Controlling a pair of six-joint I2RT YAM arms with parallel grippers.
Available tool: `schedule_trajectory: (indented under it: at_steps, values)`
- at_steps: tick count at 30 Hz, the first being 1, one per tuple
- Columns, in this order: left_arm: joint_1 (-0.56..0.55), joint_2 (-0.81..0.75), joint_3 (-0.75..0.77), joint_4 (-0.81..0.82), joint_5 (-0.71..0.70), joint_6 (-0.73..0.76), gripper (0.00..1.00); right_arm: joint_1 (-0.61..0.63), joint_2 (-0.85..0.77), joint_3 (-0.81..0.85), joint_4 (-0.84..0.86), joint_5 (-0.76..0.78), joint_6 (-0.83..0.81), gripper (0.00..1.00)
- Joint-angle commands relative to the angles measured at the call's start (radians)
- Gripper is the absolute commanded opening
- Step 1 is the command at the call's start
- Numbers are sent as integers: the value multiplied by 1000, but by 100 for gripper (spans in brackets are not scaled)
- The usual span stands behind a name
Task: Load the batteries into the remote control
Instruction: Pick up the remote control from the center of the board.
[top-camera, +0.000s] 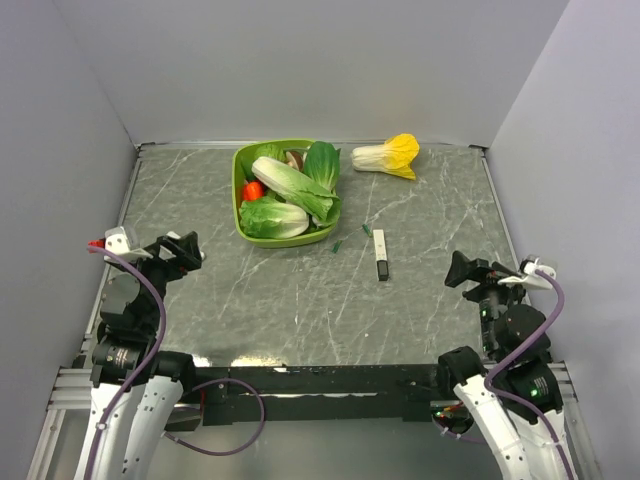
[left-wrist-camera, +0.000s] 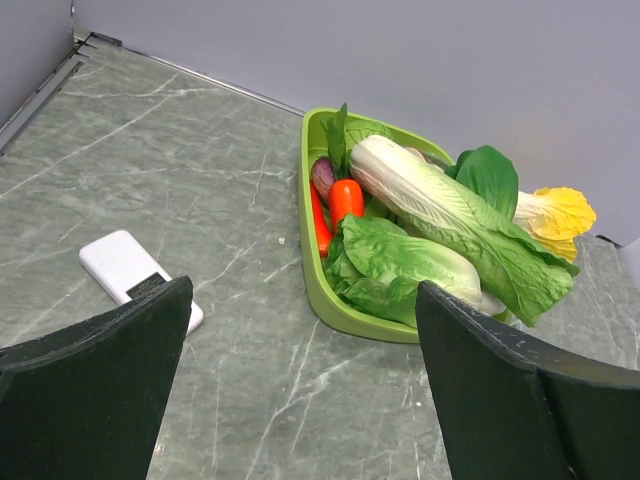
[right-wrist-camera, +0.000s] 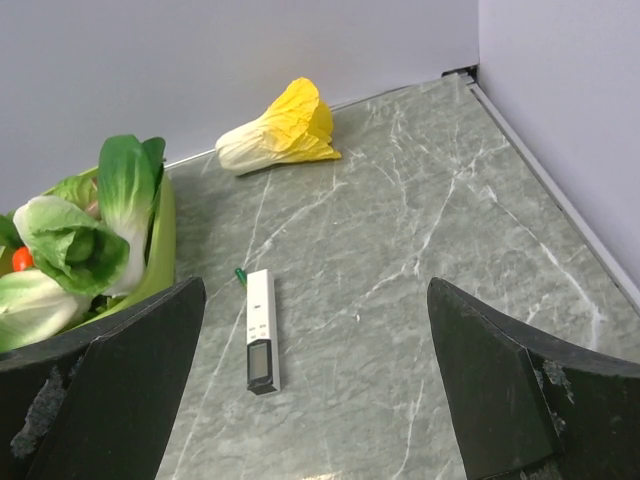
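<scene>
- Top view: your left gripper (top-camera: 185, 248) and right gripper (top-camera: 462, 270) hang spread and empty. The remote control (top-camera: 381, 254) lies mid-table, with the batteries (top-camera: 337, 246) loose nearby.
- Left wrist: jaws wide, facing the green bin (left-wrist-camera: 305, 215).
- Right wrist: jaws apart, facing the remote; that arm looks better placed.

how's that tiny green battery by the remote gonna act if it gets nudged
The battery is a tiny cylinder lying on its side on the smooth table, so a sideways nudge would probably roll it. It looks rigid and likely light, so easily flicked away. Far smaller than the remote control, it may slip from a loose pinch.
</scene>
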Motion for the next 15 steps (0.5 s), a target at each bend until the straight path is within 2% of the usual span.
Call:
schedule_trajectory:
  at_steps: [1,6,10,15]
  values:
    - [-4,-15,0,45,14,20,97,7,69,16,-12,-8,37,100]
    - [-7,-21,-2,44,14,20,97,7,219,27,12,-141,77,100]
    - [-10,-27,-2,41,11,20,97,7,346,1,75,-312,129,100]
    - [-15,-35,-2,39,10,22,97,5,524,9,121,-388,197,100]
